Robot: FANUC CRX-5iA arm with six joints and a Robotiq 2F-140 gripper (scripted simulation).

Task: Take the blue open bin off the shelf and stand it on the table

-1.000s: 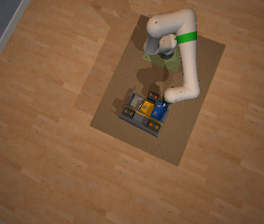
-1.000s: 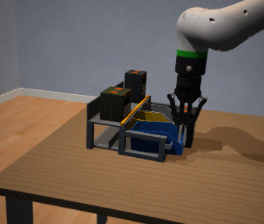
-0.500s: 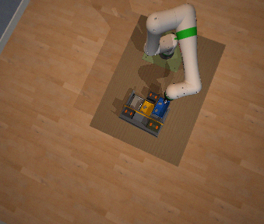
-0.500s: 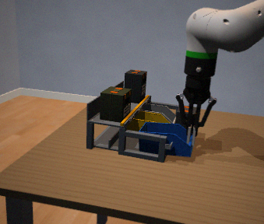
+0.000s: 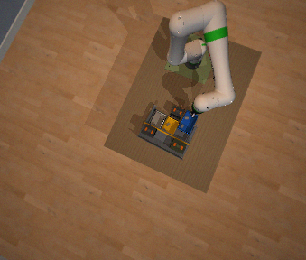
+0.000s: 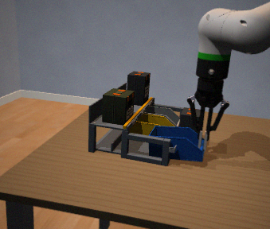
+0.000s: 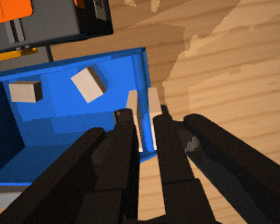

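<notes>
The blue open bin sticks out of the right end of the grey shelf, its outer end low near the table top. In the overhead view the blue bin lies at the shelf's right end. In the wrist view the blue bin holds two pale parts. My gripper is shut on the blue bin's end wall, one finger inside and one outside. From the side my gripper points straight down over that wall.
A yellow bin and a grey bin stand on the shelf beside the blue one. Dark boxes with orange marks stand on the upper shelf and one stands behind it. A green pad lies at the arm's base.
</notes>
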